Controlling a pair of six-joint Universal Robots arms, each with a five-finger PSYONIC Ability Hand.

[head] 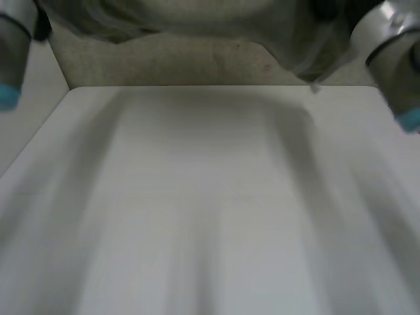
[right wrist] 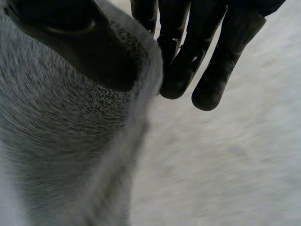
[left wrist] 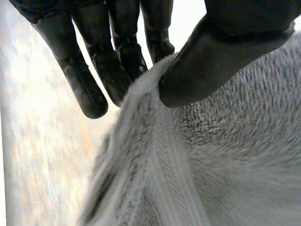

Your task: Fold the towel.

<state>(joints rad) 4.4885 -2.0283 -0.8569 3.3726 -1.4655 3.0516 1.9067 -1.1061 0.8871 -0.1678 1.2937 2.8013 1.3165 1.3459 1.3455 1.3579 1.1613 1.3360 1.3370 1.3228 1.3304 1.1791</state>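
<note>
I hold the towel [left wrist: 225, 155] up over the white worktop [head: 210, 216]. My left hand [left wrist: 211, 56] pinches one edge with thumb and fingers. My right hand [right wrist: 75, 42] pinches another. Next, I think, I lower it flat, then fold.

Head camera sits between and behind my left arm [head: 12, 46] and right arm [head: 394, 52], looking down on the white table [head: 210, 216] from farther off. Each wrist camera looks along its own palm, very close: my left hand [left wrist: 94, 80], my right hand [right wrist: 188, 56]. Both wrist views share the grey towel [left wrist: 225, 155] [right wrist: 61, 141].
</note>
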